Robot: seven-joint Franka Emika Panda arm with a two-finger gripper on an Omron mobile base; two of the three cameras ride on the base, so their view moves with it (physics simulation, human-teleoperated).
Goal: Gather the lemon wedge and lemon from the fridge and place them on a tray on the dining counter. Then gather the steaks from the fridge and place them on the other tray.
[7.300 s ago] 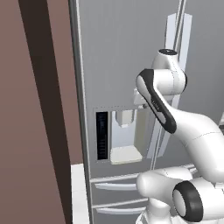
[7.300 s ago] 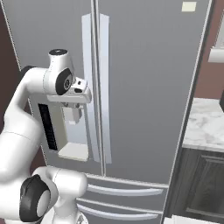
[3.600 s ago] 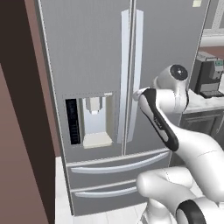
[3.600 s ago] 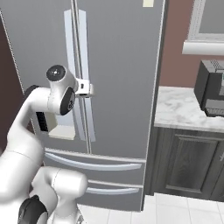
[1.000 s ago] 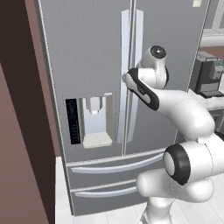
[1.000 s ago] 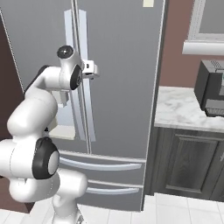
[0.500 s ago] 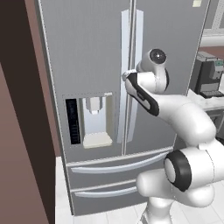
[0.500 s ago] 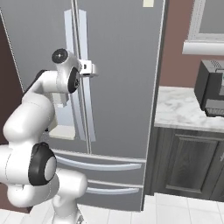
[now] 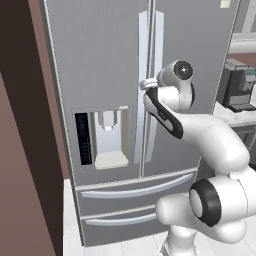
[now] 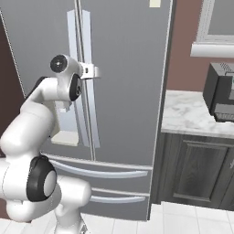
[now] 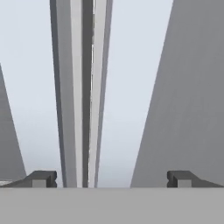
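The fridge (image 9: 110,75) is a tall French-door unit in smooth, brushed grey metal, both upper doors shut, with two long flat vertical door handles (image 10: 84,91) running side by side along the centre seam and two curved bar pulls across the drawers (image 9: 135,192) below. Set into the left door is a recessed water dispenser (image 9: 107,137) — a pale niche with a dark glossy control strip beside it. The gripper (image 11: 109,179) is raised to the upper part of the handles, its jaws spread wide; in the hand view the small dark, blocky fingertips (image 11: 41,178) stand well apart, and the handles rise between them, nearer the one on the view's left. The lemon, wedge and steaks are hidden behind the closed doors. To the right, a veined white marble counter (image 10: 192,114) tops dark wood-grain cabinets (image 10: 196,169) and carries a boxy black appliance (image 10: 220,91). The floor (image 10: 183,224) is pale square tile.
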